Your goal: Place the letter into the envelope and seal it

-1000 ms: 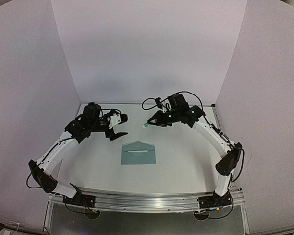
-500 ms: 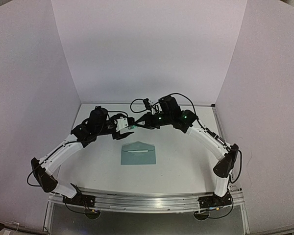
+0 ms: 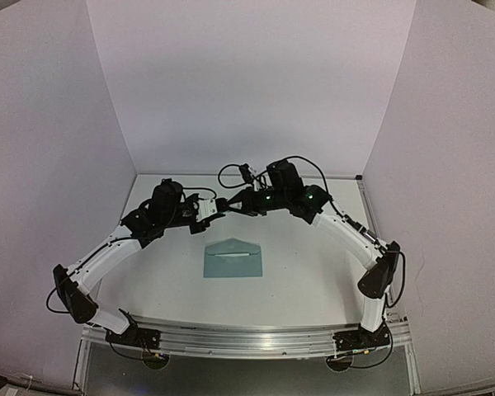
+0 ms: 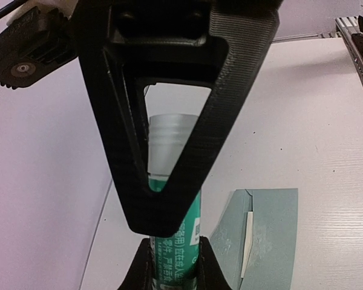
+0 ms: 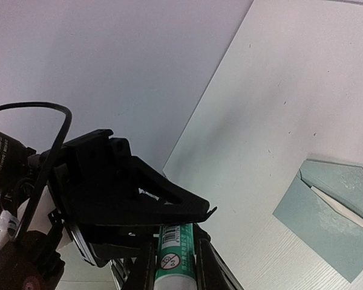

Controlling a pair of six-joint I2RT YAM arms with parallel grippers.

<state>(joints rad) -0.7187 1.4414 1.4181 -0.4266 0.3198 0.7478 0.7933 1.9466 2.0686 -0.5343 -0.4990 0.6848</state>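
Top view: both arms are bent inward with elbows out to the sides, and the wrists meet nose to nose above the far part of the worktop (image 3: 313, 276), beyond the envelope (image 3: 233, 259). I cannot make out from there what they hold.

Left wrist view: the left end effector (image 4: 174, 270) is closed on the green body of a glue stick (image 4: 176, 238). Its fingers press on either side and the pale cap points away.

Right wrist view: the right end effector (image 5: 175, 266) clamps the same stick from the opposite end.

The envelope lies flat on the worktop, apart from both end effectors, with its flap open. Both wrist views show a pale edge of the letter (image 4: 249, 234) in the envelope's mouth. From overhead this reads only as a thin light line.
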